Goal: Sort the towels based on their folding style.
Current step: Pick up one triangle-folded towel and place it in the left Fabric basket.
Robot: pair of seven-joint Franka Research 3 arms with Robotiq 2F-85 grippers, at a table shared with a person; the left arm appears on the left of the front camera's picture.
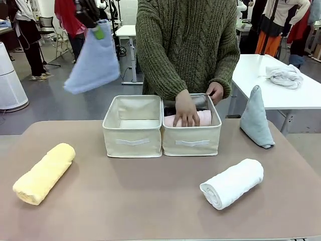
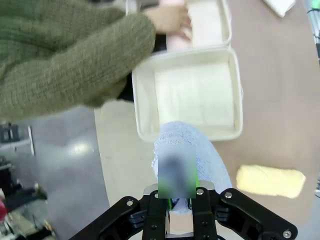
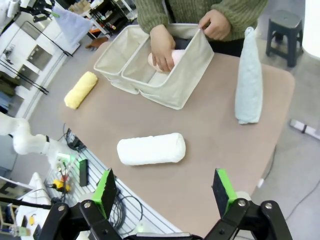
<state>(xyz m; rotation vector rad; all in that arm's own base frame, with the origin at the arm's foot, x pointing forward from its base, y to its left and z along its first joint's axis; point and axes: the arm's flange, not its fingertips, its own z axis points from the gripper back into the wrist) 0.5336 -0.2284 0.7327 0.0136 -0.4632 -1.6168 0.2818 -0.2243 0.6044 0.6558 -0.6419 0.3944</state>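
While the left gripper (image 1: 97, 27) clamps the periwinkle blue cone-folded terry towel (image 1: 93, 63) aloft by the brown table's (image 1: 125, 206) far edge, close to the empty left beige fabric bin (image 1: 133, 136), we judge the sorting barely begun. The pink terry roll (image 1: 204, 118) lies in the right beige fabric bin (image 1: 192, 144) under the person's hand (image 1: 185, 111). The yellow terry roll (image 1: 44, 173) waits at the near left corner, the white terry roll (image 1: 232, 183) towards the near right, and the pale blue-grey cone (image 1: 256, 120) stands upright at the right edge. The right gripper (image 3: 165, 187) hangs open over the near edge. That hand crowds the right bin.
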